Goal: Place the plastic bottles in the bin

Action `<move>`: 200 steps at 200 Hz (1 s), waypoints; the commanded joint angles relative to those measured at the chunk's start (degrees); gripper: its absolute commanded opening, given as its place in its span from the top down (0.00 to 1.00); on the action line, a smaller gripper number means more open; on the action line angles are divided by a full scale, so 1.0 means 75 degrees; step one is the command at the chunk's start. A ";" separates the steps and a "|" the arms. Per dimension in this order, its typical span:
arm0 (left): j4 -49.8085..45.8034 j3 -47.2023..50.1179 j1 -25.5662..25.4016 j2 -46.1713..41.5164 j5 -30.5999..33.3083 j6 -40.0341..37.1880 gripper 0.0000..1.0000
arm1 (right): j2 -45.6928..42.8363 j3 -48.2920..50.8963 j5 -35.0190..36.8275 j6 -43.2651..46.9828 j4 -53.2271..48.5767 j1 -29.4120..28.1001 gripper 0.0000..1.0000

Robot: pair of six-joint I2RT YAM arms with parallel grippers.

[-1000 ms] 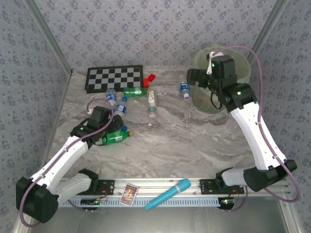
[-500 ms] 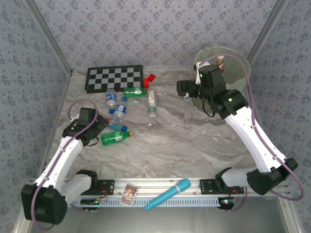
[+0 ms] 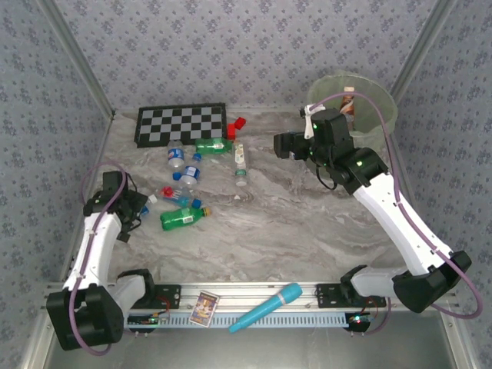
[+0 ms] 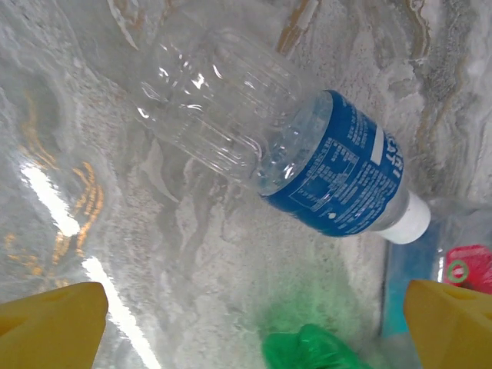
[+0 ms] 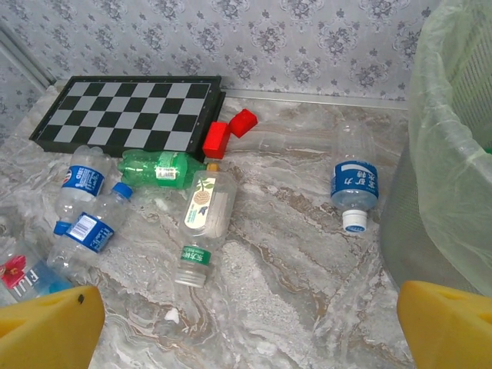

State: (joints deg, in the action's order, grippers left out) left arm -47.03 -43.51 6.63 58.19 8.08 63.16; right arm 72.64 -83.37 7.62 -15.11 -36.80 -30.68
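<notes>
Well left of the bin (image 5: 453,138), nearest the arm bases, the left pincer (image 4: 250,327) has pulled back from the bottle pile and hangs released, holding nothing. Below it a clear bottle (image 4: 307,161) with a blue label lies flat on the bench (image 3: 307,223), its long axis slanting across the wrist view, white cap toward the lower right. Closer to the bin, the right pincer (image 5: 246,327) has swung off the bin's mouth and is spread wide, empty. That suggests a drop is done: a brownish bottle (image 3: 350,100) shows inside the bin. Just beside the bin's left wall lies a blue-labelled bottle (image 5: 355,183), long axis running near to far, cap toward the arms, probably the next pick. The other bottles (image 5: 157,167) lie farther left of the bin.
</notes>
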 commanded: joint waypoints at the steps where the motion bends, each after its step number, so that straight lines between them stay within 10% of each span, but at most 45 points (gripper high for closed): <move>1: 0.0737 0.0093 0.0094 0.0284 -0.0550 0.0951 0.02 | -0.0142 0.0028 -0.0183 0.0242 0.0128 -0.0011 0.01; 200: 0.2172 -0.0715 0.0832 0.3598 0.0044 0.1359 0.06 | 0.0189 -0.0282 -0.0921 0.0667 -0.0184 0.0407 0.01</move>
State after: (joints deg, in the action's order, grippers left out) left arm -32.97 -47.35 11.20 83.29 9.85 75.46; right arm 73.21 -83.13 2.15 -11.68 -36.84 -28.42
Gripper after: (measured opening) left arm 0.943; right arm 0.994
